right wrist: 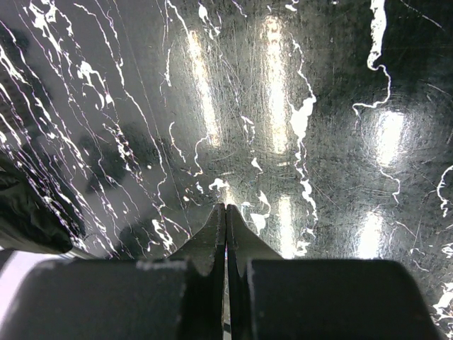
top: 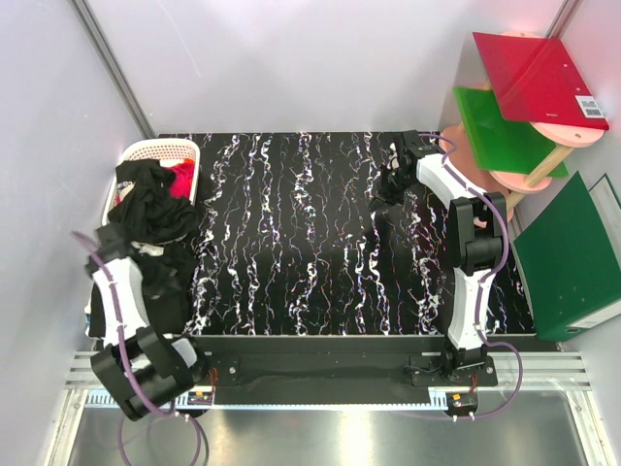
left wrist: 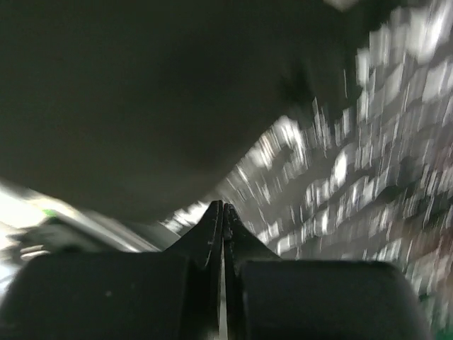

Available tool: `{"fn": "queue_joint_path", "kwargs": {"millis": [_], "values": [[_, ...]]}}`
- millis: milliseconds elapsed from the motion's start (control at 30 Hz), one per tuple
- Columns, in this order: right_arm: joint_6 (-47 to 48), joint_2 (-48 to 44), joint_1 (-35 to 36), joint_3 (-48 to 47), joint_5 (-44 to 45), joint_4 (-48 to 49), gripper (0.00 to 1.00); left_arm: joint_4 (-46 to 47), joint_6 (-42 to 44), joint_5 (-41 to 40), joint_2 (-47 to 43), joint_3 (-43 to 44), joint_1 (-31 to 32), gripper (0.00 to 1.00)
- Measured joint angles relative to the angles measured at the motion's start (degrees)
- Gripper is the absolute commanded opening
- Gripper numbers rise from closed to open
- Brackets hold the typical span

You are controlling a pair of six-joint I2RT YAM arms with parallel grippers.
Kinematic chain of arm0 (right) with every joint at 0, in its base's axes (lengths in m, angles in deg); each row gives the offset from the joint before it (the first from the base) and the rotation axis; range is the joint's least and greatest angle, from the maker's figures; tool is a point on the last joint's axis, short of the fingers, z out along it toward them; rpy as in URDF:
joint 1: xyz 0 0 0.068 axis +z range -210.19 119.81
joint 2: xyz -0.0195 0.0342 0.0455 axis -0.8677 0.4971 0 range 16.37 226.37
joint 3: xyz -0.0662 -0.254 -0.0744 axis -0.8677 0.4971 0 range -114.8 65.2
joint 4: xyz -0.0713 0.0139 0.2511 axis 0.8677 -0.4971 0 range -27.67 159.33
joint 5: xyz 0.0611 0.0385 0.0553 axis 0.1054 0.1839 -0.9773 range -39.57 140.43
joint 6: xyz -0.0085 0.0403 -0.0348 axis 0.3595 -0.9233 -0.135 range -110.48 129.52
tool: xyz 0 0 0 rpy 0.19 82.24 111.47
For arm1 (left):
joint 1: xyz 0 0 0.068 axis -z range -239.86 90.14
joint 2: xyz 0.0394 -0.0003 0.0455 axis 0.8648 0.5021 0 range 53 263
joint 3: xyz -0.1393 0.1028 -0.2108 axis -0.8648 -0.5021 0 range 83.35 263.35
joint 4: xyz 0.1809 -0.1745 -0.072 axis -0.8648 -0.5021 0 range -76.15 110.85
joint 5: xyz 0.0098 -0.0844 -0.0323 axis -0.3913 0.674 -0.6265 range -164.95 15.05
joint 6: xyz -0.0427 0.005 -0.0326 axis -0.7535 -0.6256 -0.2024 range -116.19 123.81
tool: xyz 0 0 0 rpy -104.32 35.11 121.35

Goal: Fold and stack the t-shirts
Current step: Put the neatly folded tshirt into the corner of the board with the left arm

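Note:
A heap of t-shirts fills the white slatted basket [top: 155, 152] at the back left. A black t-shirt [top: 150, 209] spills over its near rim onto the table, and a red one [top: 181, 180] shows inside. More black cloth [top: 160, 291] lies by the left arm. My left gripper [top: 114, 239] hovers at this pile. In the blurred left wrist view it [left wrist: 224, 206] is shut and empty, with black cloth [left wrist: 127, 106] close above it. My right gripper [top: 396, 175] is at the back right, shut and empty [right wrist: 226, 207] over the marbled table [right wrist: 297, 106].
Red [top: 539, 78] and green [top: 505, 131] boards rest on a pink round stand at the back right. A green folder [top: 572, 257] leans off the table's right edge. A dark crinkled shape [right wrist: 28, 205] sits at the left edge of the right wrist view.

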Motion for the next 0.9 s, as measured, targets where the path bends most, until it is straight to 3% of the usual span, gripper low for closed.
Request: {"fn": "queue_joint_path", "kwargs": {"millis": [133, 333, 533, 767, 800, 867, 900], "values": [[-0.15, 0.00, 0.00, -0.02, -0.02, 0.00, 0.00, 1.77, -0.24, 6.03, -0.20, -4.20, 10.10, 0.00], [-0.17, 0.00, 0.00, -0.02, -0.02, 0.00, 0.00, 4.42, 0.00, 6.91, 1.84, -2.08, 13.92, 0.00], [-0.15, 0.00, 0.00, 0.00, -0.02, 0.00, 0.00, 2.80, 2.16, -2.43, 13.60, 6.29, 25.03, 0.00], [-0.15, 0.00, 0.00, 0.00, 0.00, 0.00, 0.00, 1.03, 4.87, -11.28, 25.07, 11.21, 33.68, 0.00], [-0.15, 0.00, 0.00, 0.00, 0.00, 0.00, 0.00, 0.68, 5.18, -11.93, 26.05, 11.69, 34.88, 0.22], [-0.15, 0.00, 0.00, 0.00, 0.02, 0.00, 0.00, 0.00, 6.01, -12.39, 27.12, 13.07, 36.83, 0.98], [-0.15, 0.00, 0.00, 0.00, 0.04, 0.00, 0.00, -0.15, 6.54, -12.41, 27.21, 13.77, 37.73, 0.99]]}}
